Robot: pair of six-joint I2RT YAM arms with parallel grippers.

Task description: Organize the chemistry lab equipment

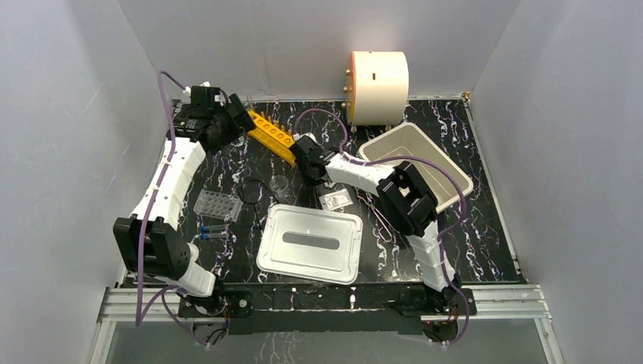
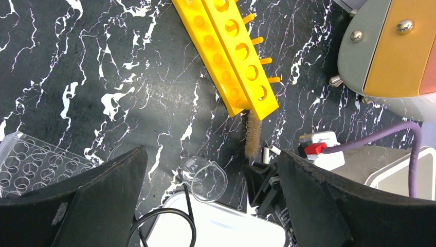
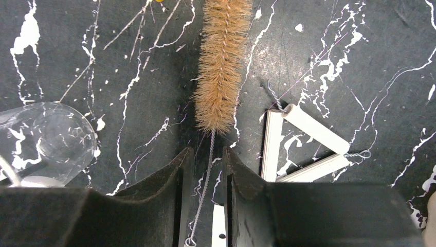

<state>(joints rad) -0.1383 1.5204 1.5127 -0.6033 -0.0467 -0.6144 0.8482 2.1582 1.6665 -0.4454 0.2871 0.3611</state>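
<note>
Marble table [image 1: 493, 227], one rack [image 1: 271, 134], two vials [image 1: 213, 231]

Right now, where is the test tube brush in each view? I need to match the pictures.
Top external: not discernible; the right pincer covers the spot off the yellow tube rack.
Left wrist: test tube brush at lower centre, just below the rack's end.
Right wrist: bristles at top centre, with the wire handle running down between the jaws.
Shared landmark: tiny clear beaker, left of the brush in both wrist views.
</note>
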